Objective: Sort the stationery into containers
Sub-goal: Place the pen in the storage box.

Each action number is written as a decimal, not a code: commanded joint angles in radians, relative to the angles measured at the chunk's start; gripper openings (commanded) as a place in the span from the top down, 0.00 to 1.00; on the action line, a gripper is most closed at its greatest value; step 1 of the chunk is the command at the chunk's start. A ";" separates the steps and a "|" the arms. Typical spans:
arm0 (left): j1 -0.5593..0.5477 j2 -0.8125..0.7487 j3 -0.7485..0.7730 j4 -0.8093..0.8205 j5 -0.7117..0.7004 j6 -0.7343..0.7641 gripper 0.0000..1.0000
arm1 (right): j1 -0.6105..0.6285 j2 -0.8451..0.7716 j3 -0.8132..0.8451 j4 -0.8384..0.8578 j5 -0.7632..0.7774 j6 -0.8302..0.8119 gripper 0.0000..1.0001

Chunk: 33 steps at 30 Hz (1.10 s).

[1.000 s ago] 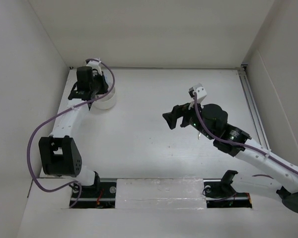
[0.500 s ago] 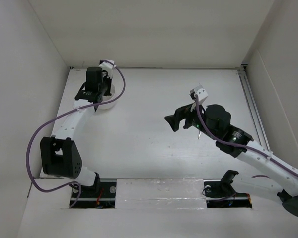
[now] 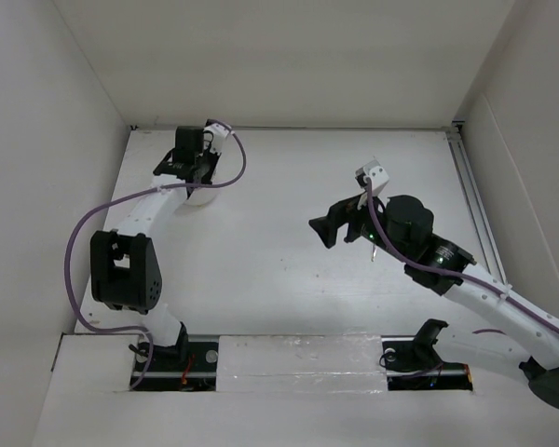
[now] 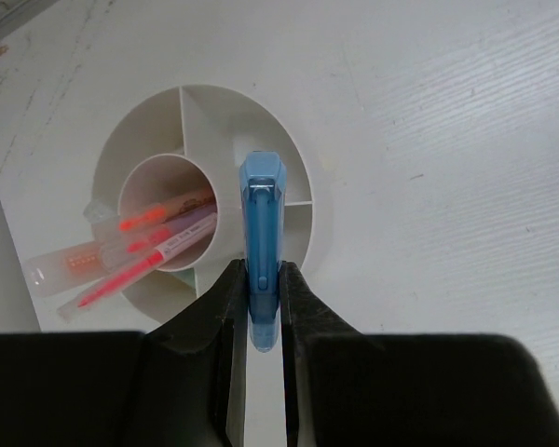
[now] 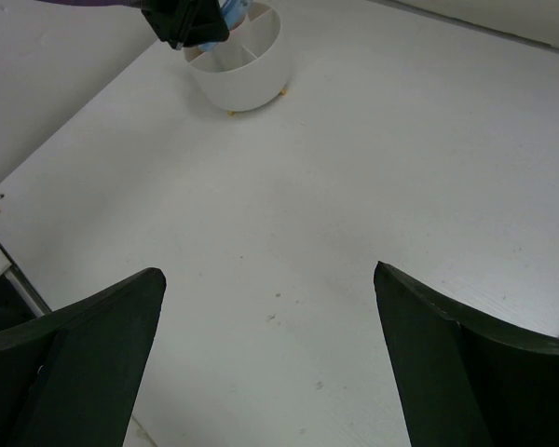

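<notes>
Item: blue marker (image 4: 262, 247), clamped in the left hand (image 4: 261, 279) over the outer ring of the white tub (image 4: 319, 186), upper left of the top view; to be shifted off the divider, lowered into one compartment, then released; right hand (image 5: 268, 275) spread apart, empty.

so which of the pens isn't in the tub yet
The blue marker, pinched in the left gripper over the white tub; the orange and pink pens already sit in its centre cup.
</notes>
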 commanded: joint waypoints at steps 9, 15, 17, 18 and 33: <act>-0.016 -0.047 -0.057 0.025 -0.030 0.084 1.00 | -0.009 -0.006 -0.011 0.040 -0.021 -0.019 0.00; -0.016 -0.047 -0.080 0.060 -0.075 0.093 1.00 | -0.009 -0.006 -0.011 0.040 -0.030 -0.019 0.00; -0.016 -0.036 -0.080 0.060 -0.075 0.102 1.00 | -0.009 -0.006 -0.011 0.040 -0.030 -0.019 0.00; -0.016 -0.025 -0.071 0.060 -0.075 0.102 1.00 | -0.009 -0.006 -0.011 0.040 -0.039 -0.019 0.00; -0.016 0.002 0.049 -0.010 0.057 0.088 1.00 | -0.009 -0.006 -0.020 0.051 -0.039 -0.019 0.00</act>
